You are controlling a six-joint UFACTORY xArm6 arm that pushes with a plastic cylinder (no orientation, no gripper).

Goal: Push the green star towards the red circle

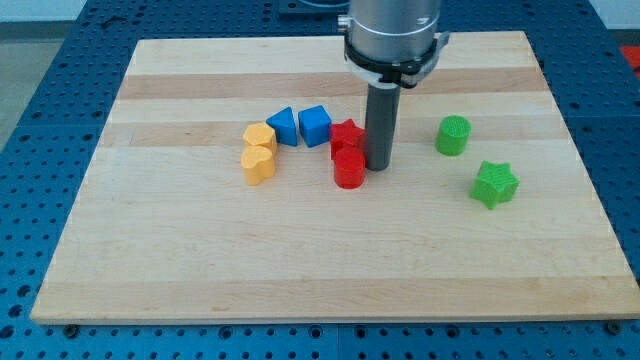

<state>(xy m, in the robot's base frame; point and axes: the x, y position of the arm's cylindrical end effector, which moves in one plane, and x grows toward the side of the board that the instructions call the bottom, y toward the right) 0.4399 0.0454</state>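
The small green plastic star block (pixel 494 184) sits near the view's right edge of the pale wooden board (pixel 200 270), well apart from the red plastic circle block (pixel 349 169). My tip (pixel 379 165) rests just beside that red circle, on its right. I have no gripper, just a rod. The star looks light, hard and easy to slide. I think I should push its right side. There are no boxes or bowls here.
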